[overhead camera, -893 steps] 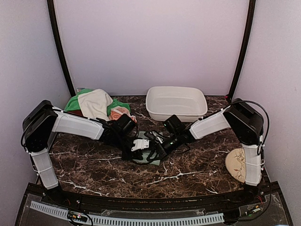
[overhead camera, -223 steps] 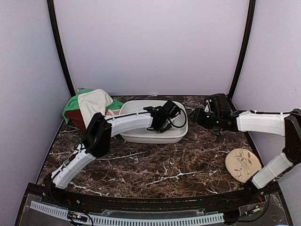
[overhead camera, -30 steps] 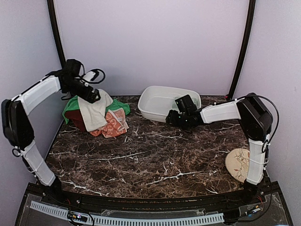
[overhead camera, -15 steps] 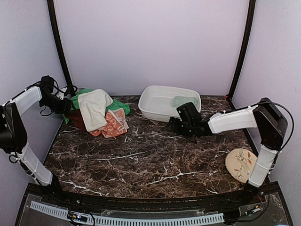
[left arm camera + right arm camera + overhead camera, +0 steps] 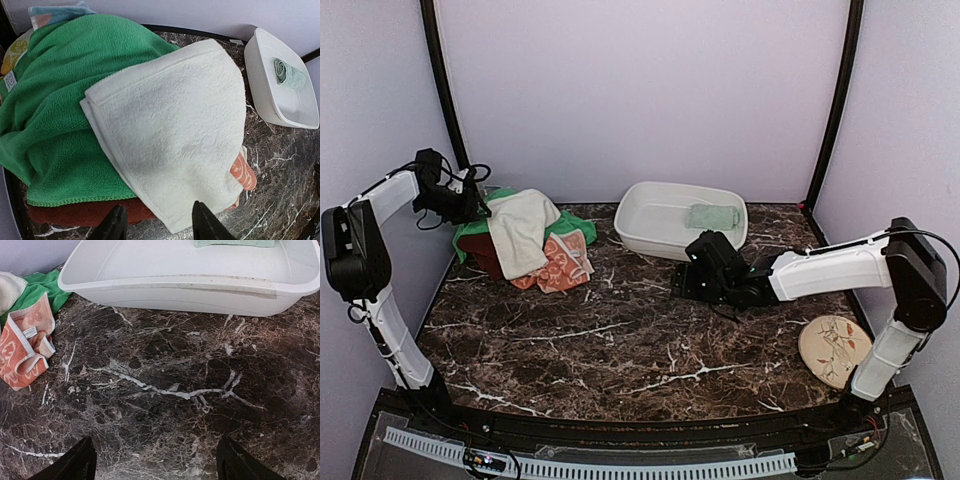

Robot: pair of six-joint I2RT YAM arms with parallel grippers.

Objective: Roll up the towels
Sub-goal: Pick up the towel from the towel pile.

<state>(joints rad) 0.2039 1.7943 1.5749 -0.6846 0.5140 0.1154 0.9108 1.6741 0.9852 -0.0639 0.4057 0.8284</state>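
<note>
- Table (image 5: 620, 340): your right gripper (image 5: 157, 460) hovers low over it, fingers spread wide and empty. Dropping further could scrape the marble.
- Basin (image 5: 645, 243): it sits just beyond that gripper, and a careless swing could shove it.
- Cream towel (image 5: 170, 130): it is draped over the green towel (image 5: 50, 115) at the back left, below your left gripper (image 5: 157, 224), whose fingers are apart and pinching nothing. Grab too deep and you may drag both.
- Orange towel (image 5: 25, 345): it peeks out from under the pile and may trail along.
- Small sage towel (image 5: 287, 72): it lies rolled in the basin.
</note>
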